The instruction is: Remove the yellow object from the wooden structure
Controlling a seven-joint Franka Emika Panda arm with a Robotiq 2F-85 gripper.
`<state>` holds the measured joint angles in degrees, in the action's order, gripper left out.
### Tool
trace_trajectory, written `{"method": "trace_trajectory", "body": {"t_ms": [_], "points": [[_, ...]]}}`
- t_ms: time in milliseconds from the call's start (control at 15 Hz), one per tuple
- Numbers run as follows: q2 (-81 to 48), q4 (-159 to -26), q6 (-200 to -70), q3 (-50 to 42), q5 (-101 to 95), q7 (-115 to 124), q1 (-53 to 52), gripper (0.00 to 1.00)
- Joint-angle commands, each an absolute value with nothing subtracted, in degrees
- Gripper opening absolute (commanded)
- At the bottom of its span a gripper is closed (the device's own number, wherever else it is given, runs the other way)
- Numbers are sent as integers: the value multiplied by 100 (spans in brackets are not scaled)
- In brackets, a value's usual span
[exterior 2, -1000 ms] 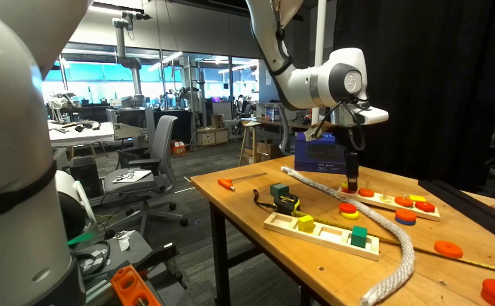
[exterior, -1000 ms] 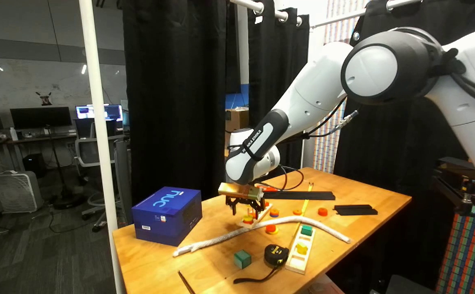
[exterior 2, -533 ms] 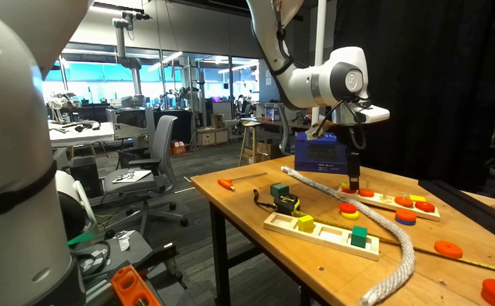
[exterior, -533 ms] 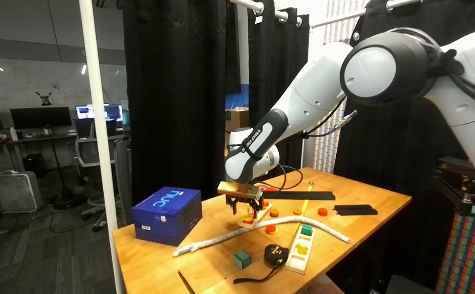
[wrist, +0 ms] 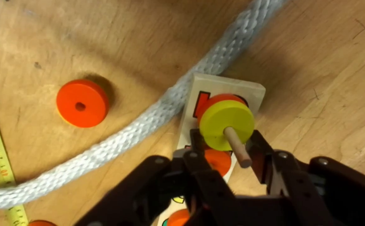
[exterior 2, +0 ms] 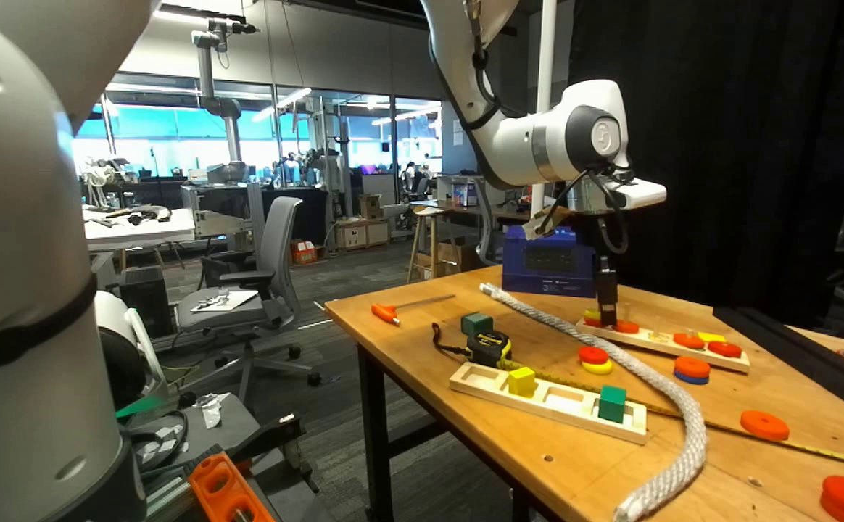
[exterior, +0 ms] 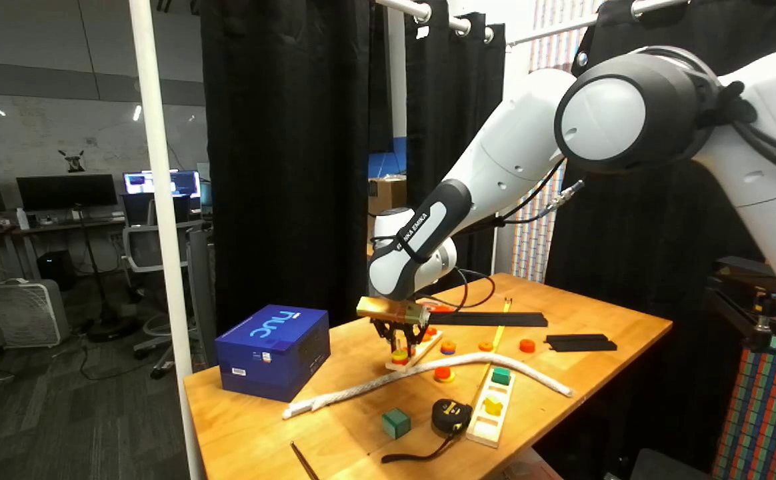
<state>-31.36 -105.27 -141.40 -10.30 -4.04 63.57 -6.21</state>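
Low over a wooden desk [wrist: 320, 62], the claw [wrist: 227, 138] points straight down, its two black fingers [wrist: 259, 157] clamped on opposite sides of a yellow disc [wrist: 217, 117]. The disc is threaded on a wooden peg [wrist: 237, 146] at one end of a pegged board [wrist: 223, 84], above an orange-red disc [wrist: 212, 102]. In the wrist view, the fingers hide much of the board, which runs out past the lower edge; a second orange-red disc [wrist: 218, 161] shows only in part. Seen edge-on in an exterior view, the nearer finger blocks the farther one and some of the yellow disc. The white Panda arm [exterior: 515, 153] slopes down from the upper right in an exterior view, wrist bent above the board, the stretch past its elbow cropped by the right edge. A white braided rope [wrist: 129, 135] passes just beside the board's corner; whether they touch is hard to tell. Across the rope, a slotted wooden tray [exterior 2: 560, 414] holds a yellow cube [exterior 2: 521, 382] and a green block [exterior 2: 612, 404]. Farther off stands a blue NUC box [exterior: 271, 353].
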Motion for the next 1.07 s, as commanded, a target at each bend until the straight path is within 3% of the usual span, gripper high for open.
{"method": "trace_trajectory", "body": {"t_ms": [0, 1000], "points": [[-3220, -10361, -14111, -1154, -593, 6585, -748, 25], [-3079, -10458, -14235, -1226, -980, 6897, -898, 25]]}}
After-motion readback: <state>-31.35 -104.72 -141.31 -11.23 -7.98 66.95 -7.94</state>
